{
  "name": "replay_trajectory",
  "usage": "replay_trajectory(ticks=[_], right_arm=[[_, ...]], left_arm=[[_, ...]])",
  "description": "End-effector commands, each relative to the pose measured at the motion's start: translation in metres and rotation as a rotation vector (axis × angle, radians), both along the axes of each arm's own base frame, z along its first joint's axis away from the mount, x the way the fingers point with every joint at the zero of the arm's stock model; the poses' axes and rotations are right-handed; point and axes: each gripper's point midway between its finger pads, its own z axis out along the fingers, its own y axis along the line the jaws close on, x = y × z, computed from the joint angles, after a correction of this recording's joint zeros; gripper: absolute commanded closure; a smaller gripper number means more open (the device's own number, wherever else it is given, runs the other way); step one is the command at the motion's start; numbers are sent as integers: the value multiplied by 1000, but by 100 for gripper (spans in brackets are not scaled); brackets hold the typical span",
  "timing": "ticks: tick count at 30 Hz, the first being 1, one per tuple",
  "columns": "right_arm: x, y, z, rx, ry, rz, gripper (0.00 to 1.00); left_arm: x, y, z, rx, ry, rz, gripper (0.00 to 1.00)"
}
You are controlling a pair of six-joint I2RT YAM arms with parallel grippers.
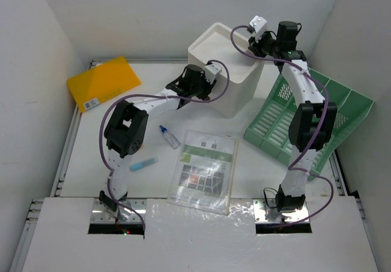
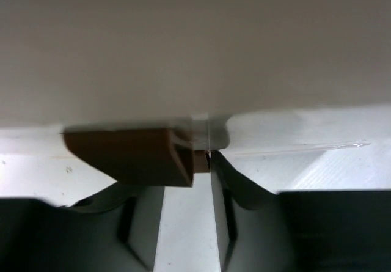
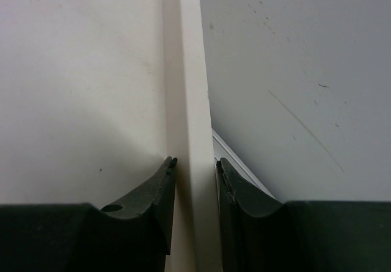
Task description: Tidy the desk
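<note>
- Top view: note the white box [image 1: 223,70] standing at the far middle of the tabletop [image 1: 88,143], with the left hand [image 1: 206,84] at its front face and the right hand [image 1: 261,36] up at its far right rim.
- Leave the loose things for afterwards: the yellow folder [image 1: 104,84], small bottle [image 1: 170,137], blue tube [image 1: 144,163] and printed sheet [image 1: 204,171] all lie on the tabletop, and the green rack [image 1: 305,116] is near the box on the right.
- Left wrist view: see a brown handle [image 2: 131,157], probably a drawer pull, under the pale face of the box and right at the fingers [image 2: 238,189].
- Cannot tell here whether this hand is clamped on something or only apart beside the handle, so make sure of the grip before any pull.
- Pull straight and slowly, level with the tabletop and not upward, so that the handle does not slip out.
- Right wrist view: find the fingers [image 3: 160,192] pressed on both sides of the thin wall of the box, so clamped on it.
- Hold firm there without lifting or twisting; seems meant to brace the box while the other hand works.
</note>
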Motion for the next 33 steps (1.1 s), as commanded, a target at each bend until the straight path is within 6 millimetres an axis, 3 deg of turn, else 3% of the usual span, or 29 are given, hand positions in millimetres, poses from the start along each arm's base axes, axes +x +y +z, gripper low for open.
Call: replay_trajectory(ticks=[1, 5, 11, 14, 15, 17, 18, 19, 22, 25, 27, 33], right_arm=[[-32, 36, -43, 69, 200, 118, 100], [-32, 35, -51, 68, 215, 113, 100], [-29, 29, -53, 63, 220, 65, 100], [-28, 24, -52, 50, 216, 37, 100], [-28, 24, -51, 48, 215, 35, 100], [-28, 22, -49, 48, 212, 23, 100], [-28, 22, -49, 47, 212, 21, 100], [-29, 20, -47, 45, 211, 18, 100], [-30, 18, -48, 32, 219, 11, 100], [-31, 16, -47, 20, 220, 6, 100], [-31, 15, -47, 19, 221, 4, 100], [-32, 14, -50, 24, 243, -1, 100]], left_arm=[[20, -25, 45, -96, -116, -57, 73], [18, -28, 54, -104, -114, -75, 100], [-6, -7, 57, -72, -95, -65, 100], [-24, 10, 42, -9, -92, -80, 100], [-28, 15, 56, -9, -131, -85, 100], [-37, 29, 46, 49, -145, -77, 100], [-40, 35, 57, 53, -165, -71, 100], [-44, 43, 50, 73, -153, -65, 100], [-61, 58, 61, 89, -134, -63, 100], [-82, 70, 49, 129, -69, -79, 100], [-92, 80, 55, 136, -57, -60, 100], [-120, 95, 55, 161, 13, -59, 100]])
